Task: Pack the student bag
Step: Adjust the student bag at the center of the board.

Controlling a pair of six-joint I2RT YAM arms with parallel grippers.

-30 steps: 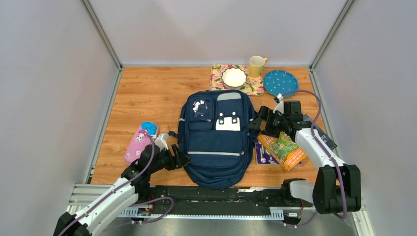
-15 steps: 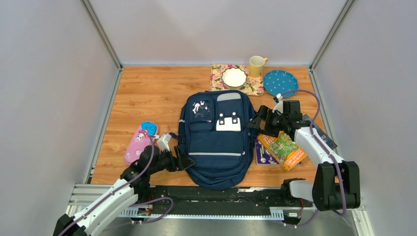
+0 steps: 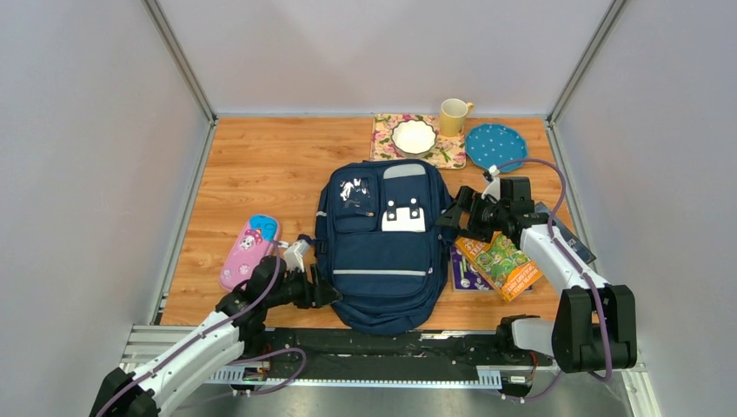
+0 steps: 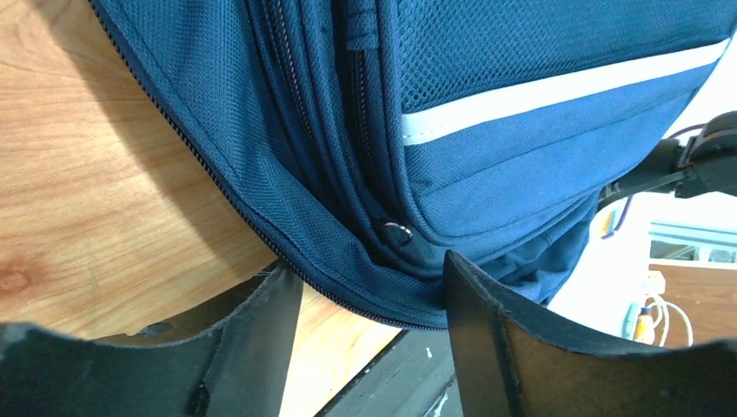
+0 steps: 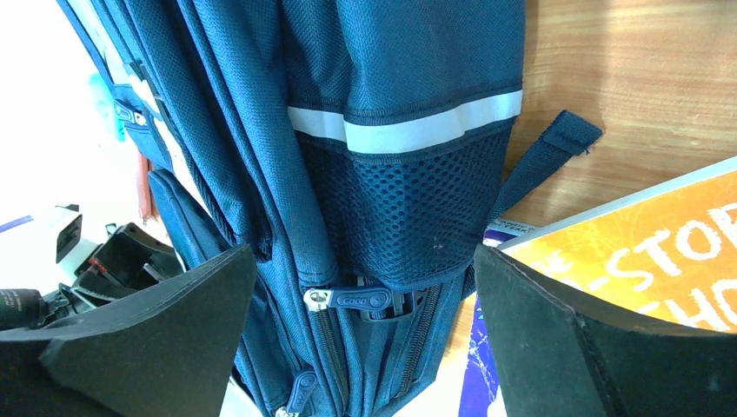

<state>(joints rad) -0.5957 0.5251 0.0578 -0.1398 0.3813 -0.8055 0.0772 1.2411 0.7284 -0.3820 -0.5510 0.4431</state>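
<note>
Currently the left hand [image 4: 365, 282] and the right hand [image 5: 365, 254] both gape wide at opposite sides of the student bag [image 3: 382, 252].

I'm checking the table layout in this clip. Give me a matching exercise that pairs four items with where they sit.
Items:
1. mug
2. bowl
3. pencil case
4. orange book

Places:
A. on the flowered mat
B. left of the backpack
C. right of the backpack
D. yellow, nearest the far wall

Pairs: 1-D, 2-A, 3-B, 4-C
</note>
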